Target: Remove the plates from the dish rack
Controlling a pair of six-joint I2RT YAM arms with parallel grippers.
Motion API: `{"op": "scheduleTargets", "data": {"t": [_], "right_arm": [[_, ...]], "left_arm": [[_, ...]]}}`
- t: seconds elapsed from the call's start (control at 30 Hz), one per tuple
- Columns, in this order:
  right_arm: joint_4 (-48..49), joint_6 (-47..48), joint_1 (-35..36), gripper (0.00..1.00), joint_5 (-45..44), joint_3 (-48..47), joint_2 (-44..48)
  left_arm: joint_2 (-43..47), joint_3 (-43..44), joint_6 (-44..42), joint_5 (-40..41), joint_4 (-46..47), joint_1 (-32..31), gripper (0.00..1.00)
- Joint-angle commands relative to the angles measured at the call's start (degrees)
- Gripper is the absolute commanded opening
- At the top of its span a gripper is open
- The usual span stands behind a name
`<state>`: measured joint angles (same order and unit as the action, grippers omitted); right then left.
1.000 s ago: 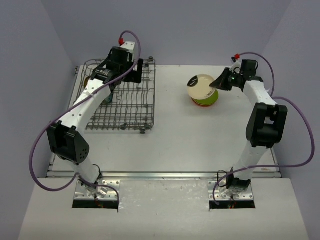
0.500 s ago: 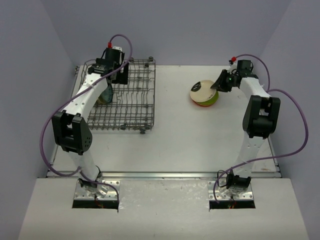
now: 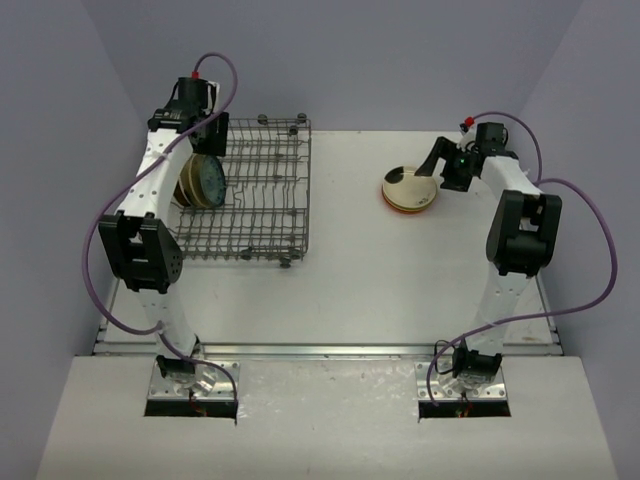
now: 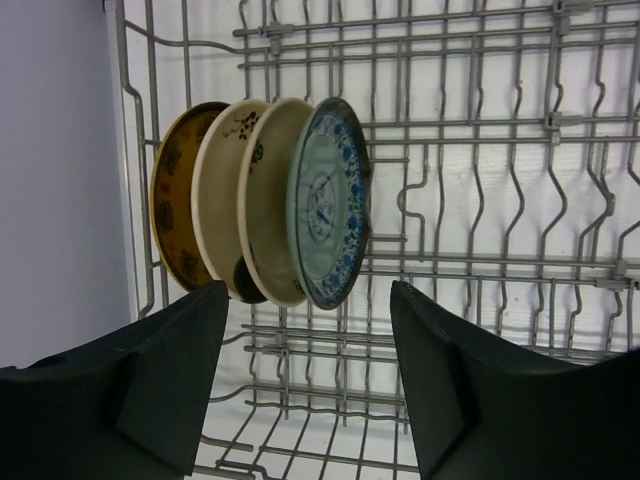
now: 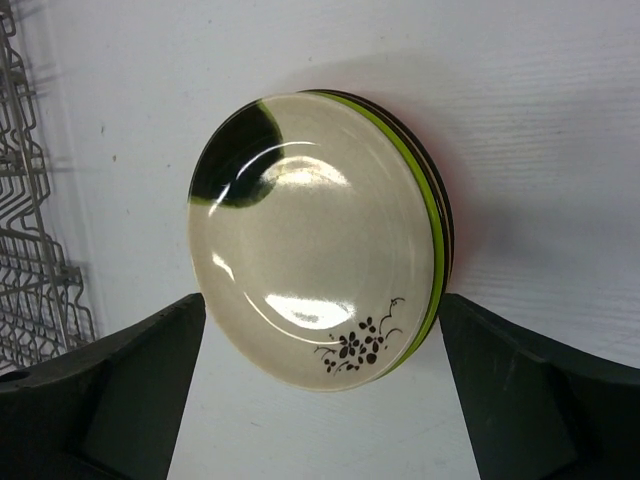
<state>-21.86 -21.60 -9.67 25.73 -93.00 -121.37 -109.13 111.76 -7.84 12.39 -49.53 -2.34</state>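
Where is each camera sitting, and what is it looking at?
Top external: above and behind the arms, looking down at the table; both arms show whole.
Left wrist: on the left arm, facing the dish rack and its four standing plates; left gripper's open fingers show.
Right wrist: on the right arm, facing the stacked plates; right gripper's open fingers show.
Shared: the top view also shows both the dish rack and the stacked plates.

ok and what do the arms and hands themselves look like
The left arm and right arm have white links with blocky black joint housings. A purple cable loops along each, ending in a red tip near the wrist. The left hand and right hand have broad, dark, wedge-shaped fingers.
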Motion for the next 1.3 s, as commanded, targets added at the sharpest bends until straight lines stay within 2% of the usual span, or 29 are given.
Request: {"op": "scheduleTargets", "data": {"t": [0.0, 0.13, 0.57, 0.93, 1.27], "right_arm": [[0.94, -0.22, -0.35, 0.99, 1.80, 1.62, 6.63], [1.29, -1.43, -0.35, 0.99, 4.15, 3.88, 9.93], [2.60, -2.85, -0.35, 0.99, 7.99, 8.31, 19.44], [2.87, -3.36, -0.35, 0.99, 9.14, 9.24, 19.76], [2.98, -3.36, -0.35, 0.99, 9.46, 9.98, 19.70]], "left_arm": [[-2.93, 3.30, -1.39, -3.08, -1.22, 1.82, 0.62], [-5.09, 4.17, -1.04, -3.29, -0.74, 2.33, 0.55], [-11.91, 7.86, 1.75, -0.62, -0.49, 2.34, 0.57], [-15.19, 8.04, 2.77, 1.03, -0.50, 2.34, 0.57], [-17.14, 6.85, 5.77, -1.81, -0.62, 2.34, 0.57]]}}
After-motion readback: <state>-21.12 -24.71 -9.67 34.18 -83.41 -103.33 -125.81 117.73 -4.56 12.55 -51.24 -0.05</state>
